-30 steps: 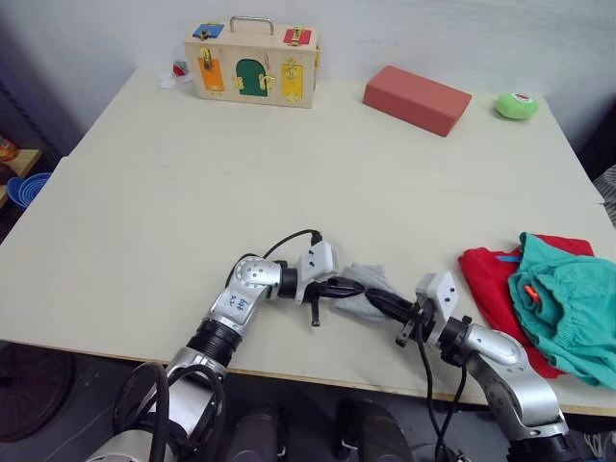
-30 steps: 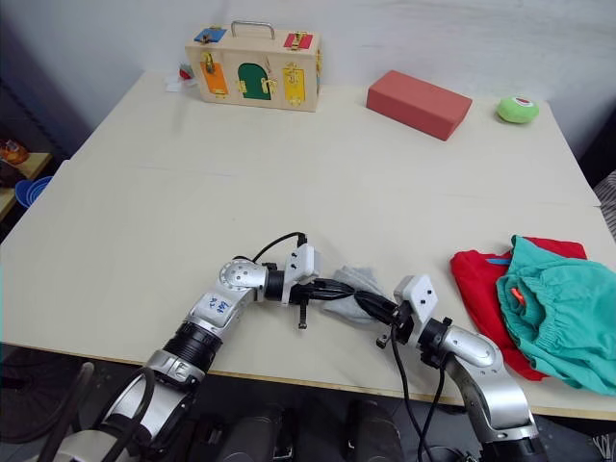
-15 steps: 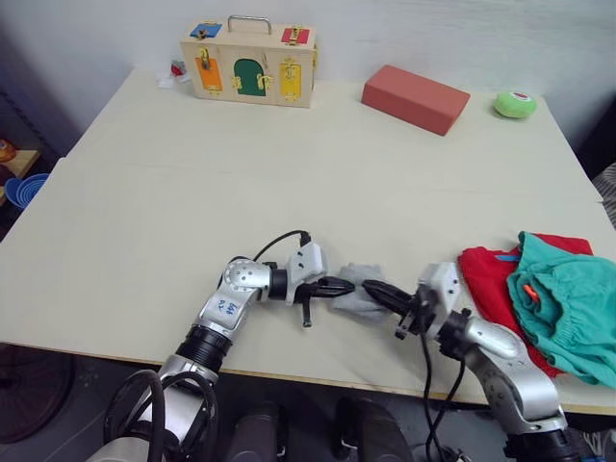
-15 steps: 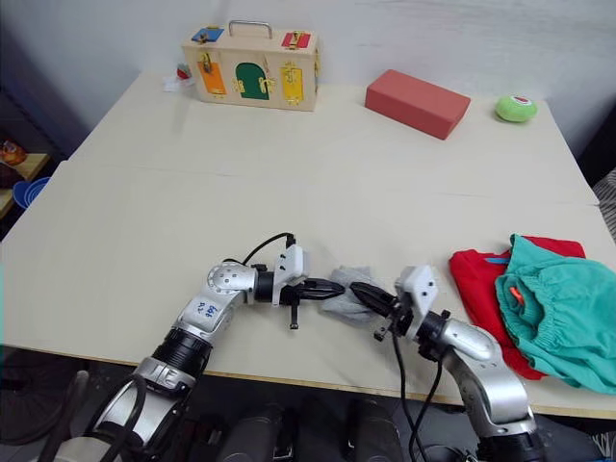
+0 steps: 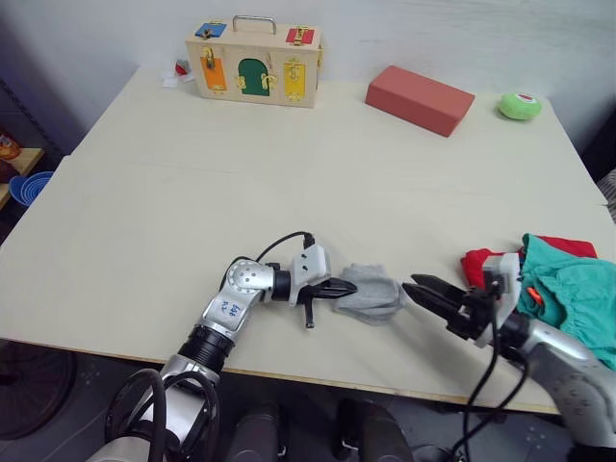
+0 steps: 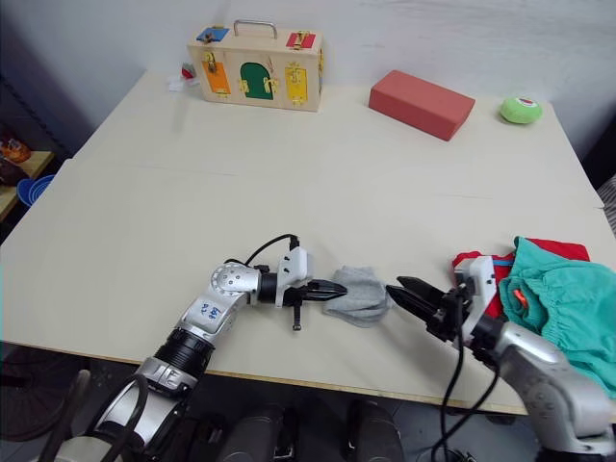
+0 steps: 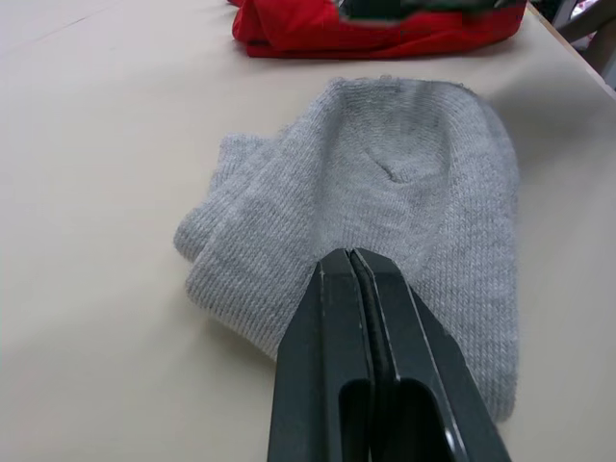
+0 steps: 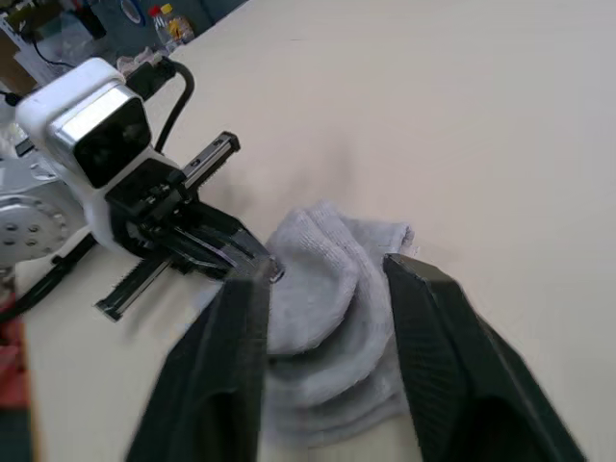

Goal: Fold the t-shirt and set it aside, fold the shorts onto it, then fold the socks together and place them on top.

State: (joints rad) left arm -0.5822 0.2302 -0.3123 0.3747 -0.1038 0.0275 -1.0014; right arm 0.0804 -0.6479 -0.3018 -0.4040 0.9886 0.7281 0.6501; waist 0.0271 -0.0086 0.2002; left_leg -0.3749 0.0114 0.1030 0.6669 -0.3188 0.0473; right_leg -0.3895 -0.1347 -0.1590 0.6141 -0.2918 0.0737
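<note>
The light grey socks (image 5: 372, 293) lie as one folded lump near the table's front edge. My left gripper (image 5: 344, 287) is shut on their left edge, and the left wrist view shows its fingers (image 7: 332, 308) pressed together on the knit. A short gap to the right of the socks, my right gripper (image 5: 411, 282) is open and holds nothing, and its spread fingers (image 8: 241, 318) frame the socks (image 8: 322, 289) from a distance. At the right edge lies the red t-shirt (image 5: 478, 263) with the teal shorts (image 5: 573, 294) on top of it.
A wooden latch box (image 5: 254, 61) stands at the back left. A red-brown block (image 5: 420, 98) and a green ball (image 5: 518, 105) sit at the back right. A blue bowl (image 5: 24, 186) is off the table to the left. The table's front edge (image 5: 318, 375) runs just below both grippers.
My right gripper has let go of the socks, opened and drawn back to the right. My left gripper stays shut on them. The socks lie about as spread as before.
</note>
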